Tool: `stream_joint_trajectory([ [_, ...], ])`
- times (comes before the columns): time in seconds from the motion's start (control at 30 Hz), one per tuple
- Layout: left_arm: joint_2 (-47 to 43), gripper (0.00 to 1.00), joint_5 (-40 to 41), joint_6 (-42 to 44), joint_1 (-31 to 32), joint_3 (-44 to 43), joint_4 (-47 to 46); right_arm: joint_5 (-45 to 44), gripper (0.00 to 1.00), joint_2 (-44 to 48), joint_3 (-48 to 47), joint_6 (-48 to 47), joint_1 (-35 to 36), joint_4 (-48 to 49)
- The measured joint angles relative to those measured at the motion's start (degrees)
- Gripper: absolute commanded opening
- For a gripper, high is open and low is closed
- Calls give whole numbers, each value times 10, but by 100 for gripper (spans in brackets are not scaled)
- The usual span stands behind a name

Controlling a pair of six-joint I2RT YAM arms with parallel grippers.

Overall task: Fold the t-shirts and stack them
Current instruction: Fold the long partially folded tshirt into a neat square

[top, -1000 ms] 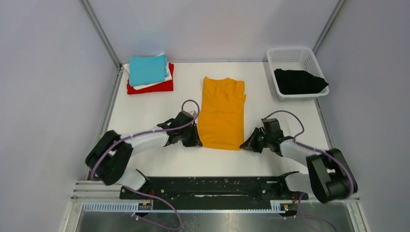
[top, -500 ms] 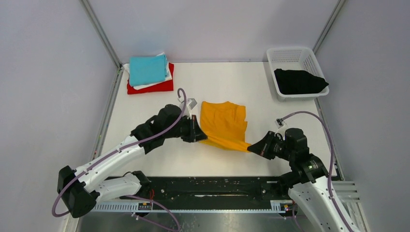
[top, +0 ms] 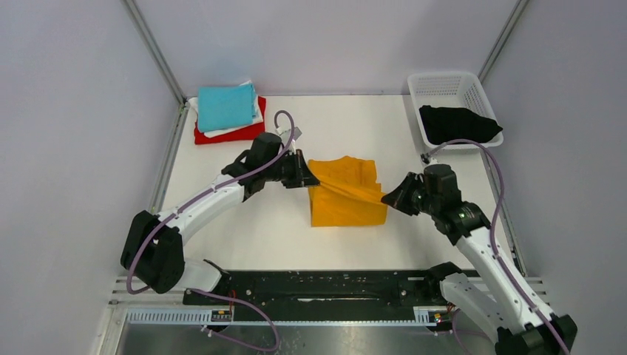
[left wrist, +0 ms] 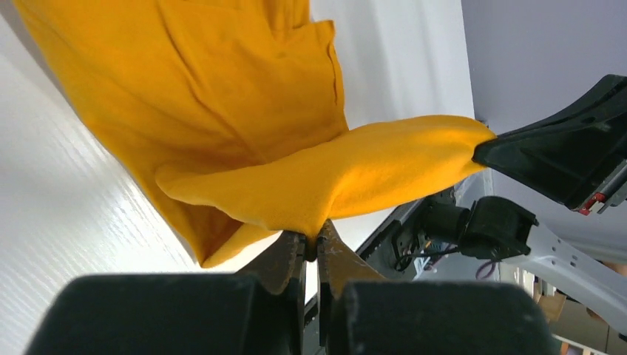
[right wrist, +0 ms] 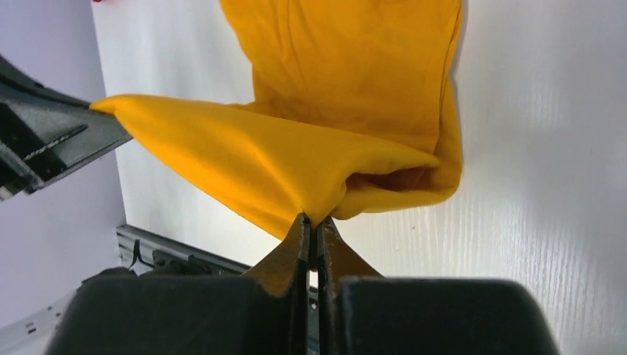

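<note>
Orange-yellow t-shirt lies near the middle of the bench, partly folded, with one edge lifted into a taut strip above the rest of the cloth. The left gripper pinches the left end of that strip, jaws closed tight on the cloth. The right gripper does the same at the right end. At the far left corner a teal t-shirt sits on top of a white t-shirt and a red t-shirt, all folded in one pile. At the far right corner a basket holds a crumpled black t-shirt.

From the left wrist, the two fingers meet on a corner of the orange-yellow t-shirt, with only a thin fold of cloth between them. The lifted edge runs across to the right gripper, whose tip bites the other corner. Below it the rest of the cloth rests on the white bench.

From the right wrist, the fingers are pressed together on a bunched corner of the orange-yellow t-shirt. The raised edge stretches off to the left gripper at the left of the view.
</note>
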State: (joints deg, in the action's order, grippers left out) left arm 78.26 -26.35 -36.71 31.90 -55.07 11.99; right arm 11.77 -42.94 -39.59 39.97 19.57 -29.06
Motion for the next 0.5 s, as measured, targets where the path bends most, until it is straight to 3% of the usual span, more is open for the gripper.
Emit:
stream_joint_trajectory([
  [0.3,67,0,-2,2,-47,-56,4,-1,0,-145,-57,-13,-38,68],
  [0.5,181,0,-20,9,-72,-158,4,1,0,-233,-113,-20,-67,107],
])
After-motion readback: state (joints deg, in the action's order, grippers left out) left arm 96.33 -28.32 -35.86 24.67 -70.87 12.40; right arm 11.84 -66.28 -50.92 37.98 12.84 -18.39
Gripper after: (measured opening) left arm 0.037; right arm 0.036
